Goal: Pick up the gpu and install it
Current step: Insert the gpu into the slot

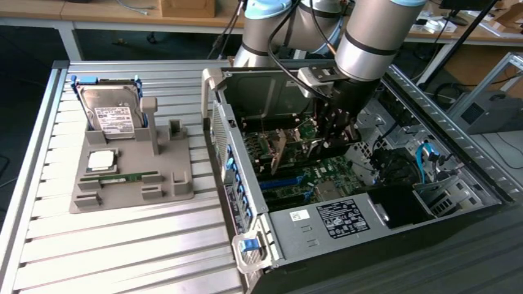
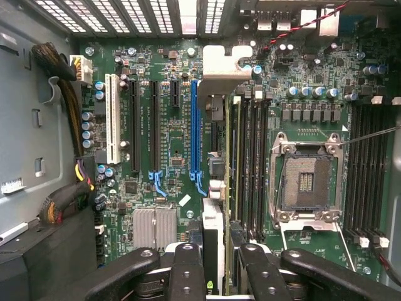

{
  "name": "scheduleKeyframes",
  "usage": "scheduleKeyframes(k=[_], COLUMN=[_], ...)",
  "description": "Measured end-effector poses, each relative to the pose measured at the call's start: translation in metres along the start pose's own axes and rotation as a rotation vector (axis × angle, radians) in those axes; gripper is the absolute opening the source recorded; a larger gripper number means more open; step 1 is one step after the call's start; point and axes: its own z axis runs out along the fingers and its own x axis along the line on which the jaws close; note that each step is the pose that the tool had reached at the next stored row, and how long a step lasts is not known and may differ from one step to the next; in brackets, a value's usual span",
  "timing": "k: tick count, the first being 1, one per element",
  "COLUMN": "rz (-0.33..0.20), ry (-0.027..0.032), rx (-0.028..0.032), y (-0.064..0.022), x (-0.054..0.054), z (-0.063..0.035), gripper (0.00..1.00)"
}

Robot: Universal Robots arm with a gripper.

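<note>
Where the wrist view looks down past its own fingers [image 2: 188,263], the hand [image 2: 216,258] is closed partway on the gpu [image 2: 213,232], w/ dark fingers on either side of the card. The card shows edge-on btwn them and runs away from the camera to its silver end bracket [image 2: 222,69]. It sits inside the PC case, over the motherboard [image 2: 178,144], just beside the long blue slot [image 2: 194,125], btwn that slot and the black memory slots [image 2: 250,163]. Can't tell whether its lower edge touches the board. A finned silver heatsink [image 2: 155,227] lies near the fingers. Farther on are black slots and a white slot [image 2: 113,119], and off to the other side an open CPU socket [image 2: 306,182].

From the exterior view, the arm [image 1: 372,37] reaches down into the open case [image 1: 245,184], which lies on its side on the ribbed metal worktop [image 1: 122,245]. Towards the exterior view's left, well apart from the case, stands a grey parts tray [image 1: 131,190]. It holds a green RAM stick [image 1: 127,178], a CPU chip [image 1: 101,160] and, at its far end, a propped-up hard drive [image 1: 112,113].
</note>
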Motion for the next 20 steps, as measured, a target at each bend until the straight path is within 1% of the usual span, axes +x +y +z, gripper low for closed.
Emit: scheduleKeyframes(k=[7,20], rz=[0.000,0.000], ry=[-0.0001,0.0000], rx=[0.0000,0.0000], y=[0.0006,0.0085], x=[0.0000,0.0000], z=[0.0017,0.0048], gripper=[0.27,0.27])
